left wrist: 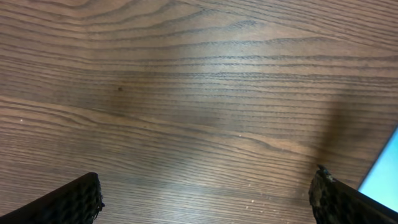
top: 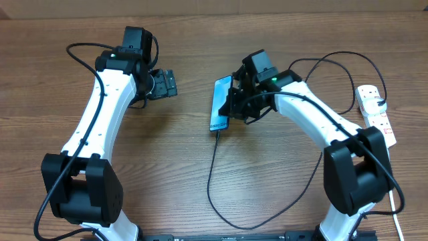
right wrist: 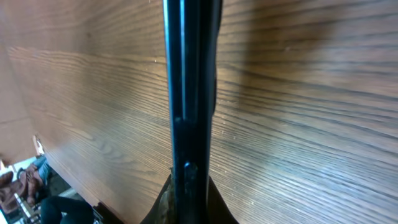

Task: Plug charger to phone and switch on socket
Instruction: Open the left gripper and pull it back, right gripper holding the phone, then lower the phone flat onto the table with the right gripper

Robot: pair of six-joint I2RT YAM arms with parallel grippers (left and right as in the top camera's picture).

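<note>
Two pincers are mine, and only the right pincer [top: 235, 104] has anything in it: it is closed tight on the phone [top: 221, 104]. The phone is at the middle of the table [top: 200, 167], tipped up on one long side, so from above its lit blue screen shows as a narrow strip facing left. Its long axis runs far to near, with the near end leaning slightly left. In my right wrist view I see it edge-on, a dark bar [right wrist: 189, 93] rising from between my fingers.

The charger cable [top: 210, 174] meets the phone's near end. It looks plugged in, though I cannot be sure from above. From there it runs towards the near edge and curves back to the right.

My right arm reaches from the near right, up and leftward, its wrist bent over the phone. My left arm stretches from the near left to the far side. The left pincer [top: 164, 84] points almost straight down, spread fully and empty, well apart from the phone, whose blue corner [left wrist: 382, 171] shows at the right edge of that wrist view.

The power strip [top: 376, 114] lies at the far right.
</note>
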